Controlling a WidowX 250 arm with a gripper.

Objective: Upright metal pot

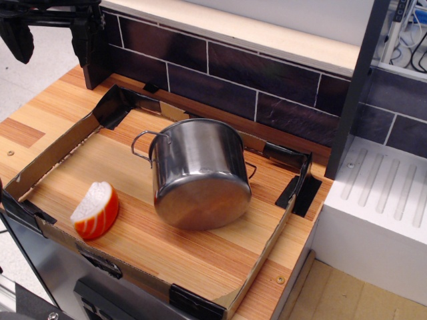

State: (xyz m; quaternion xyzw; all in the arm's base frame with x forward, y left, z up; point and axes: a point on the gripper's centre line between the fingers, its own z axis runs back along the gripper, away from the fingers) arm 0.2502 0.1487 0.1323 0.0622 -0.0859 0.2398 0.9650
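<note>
My black end effector hangs up in the top left corner, well apart from everything on the bench. I see two dark fingers hanging down with a gap between them and nothing in it, so it looks let go and empty.

Low on the left sits a small orange-and-white wedge. I do not need it, so I should stay away from it.

In the middle of the wooden bench, inside the low cardboard wall, is the shiny round metal pot with thin wire handles. It is tipped over. Its flat bottom faces me and a bit down to the front. Its open mouth points away, toward the dark tile wall. So its long line runs from front to back, leaning up.

To do this well, I think I should come down slowly, pinch the far rim or the left wire handle, and roll the pot gently onto its bottom. The steel looks slippery, so I should hold firm.
</note>
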